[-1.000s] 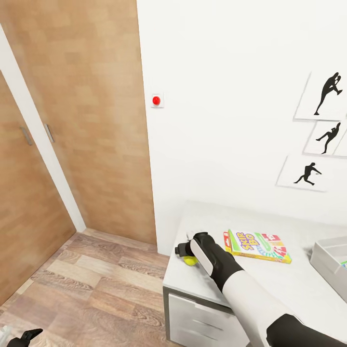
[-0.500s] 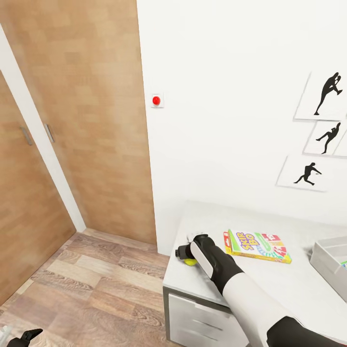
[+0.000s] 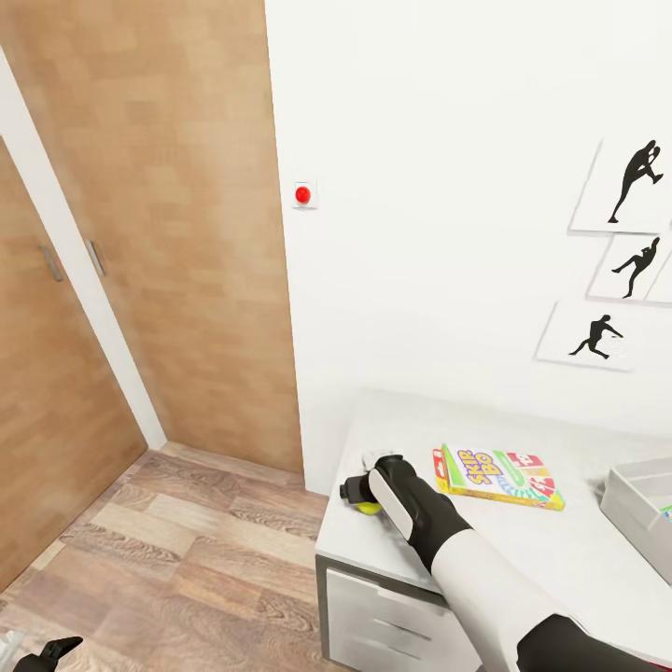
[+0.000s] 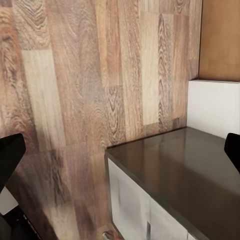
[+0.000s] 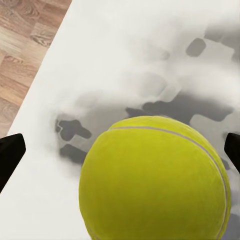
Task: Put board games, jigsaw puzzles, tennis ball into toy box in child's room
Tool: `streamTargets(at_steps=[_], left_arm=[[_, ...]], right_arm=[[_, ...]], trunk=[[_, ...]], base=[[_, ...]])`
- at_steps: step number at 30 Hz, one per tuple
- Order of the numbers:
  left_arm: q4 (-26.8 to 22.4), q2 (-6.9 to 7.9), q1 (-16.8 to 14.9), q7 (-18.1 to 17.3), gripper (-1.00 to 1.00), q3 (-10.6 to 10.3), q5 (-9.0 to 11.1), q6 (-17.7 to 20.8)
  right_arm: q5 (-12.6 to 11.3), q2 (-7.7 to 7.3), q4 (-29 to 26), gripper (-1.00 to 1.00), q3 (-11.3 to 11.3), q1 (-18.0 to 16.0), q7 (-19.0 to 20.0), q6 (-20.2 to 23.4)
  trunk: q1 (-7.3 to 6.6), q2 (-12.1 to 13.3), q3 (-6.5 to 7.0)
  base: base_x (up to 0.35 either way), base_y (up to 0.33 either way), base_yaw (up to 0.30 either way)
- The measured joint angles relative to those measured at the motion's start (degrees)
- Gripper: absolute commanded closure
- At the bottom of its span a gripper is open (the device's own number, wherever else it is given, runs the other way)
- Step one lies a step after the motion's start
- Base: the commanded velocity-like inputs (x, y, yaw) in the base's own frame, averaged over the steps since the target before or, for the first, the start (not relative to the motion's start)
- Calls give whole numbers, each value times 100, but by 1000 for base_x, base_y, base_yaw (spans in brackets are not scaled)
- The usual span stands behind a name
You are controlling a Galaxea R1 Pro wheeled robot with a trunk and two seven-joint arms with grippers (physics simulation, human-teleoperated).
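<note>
With the right tool (image 3: 362,493) spread open around the tennis ball (image 5: 155,180) near the tabletop (image 3: 579,551) edge at lower centre, a nudge might roll it off.

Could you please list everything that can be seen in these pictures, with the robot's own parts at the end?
Tennis ball: one, yellow-green, on the pale table near its corner, between the right gripper's fingertips.
Board game: one, yellow-edged with a colourful cover, flat on the table beyond the ball.
Toy box: one, light grey, at the head view's right edge on the table.
Table: one, pale top with drawers below; a dark grey side shows in the left wrist view.
Wall pictures: three, white with black figures.
Red button: one, on the white wall.
Wooden doors: brown, left of the wall.
Floor: wood planks.
Right gripper: open around the ball.
Left gripper: open, low over the floor.
</note>
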Motion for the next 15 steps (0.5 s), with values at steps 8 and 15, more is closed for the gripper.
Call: streamTargets(at_steps=[8, 15], left_arm=[[0, 0, 0, 8, -100, 0, 1, 2], [0, 7, 0, 2, -100, 17, 11, 2]], right_arm=[[45, 0, -2, 100, 6, 39, 3, 4], [23, 0, -3, 100, 2, 38, 2, 4]], trunk=[[0, 0, 1], [0, 0, 0]], base=[[0, 0, 0], [0, 0, 0]])
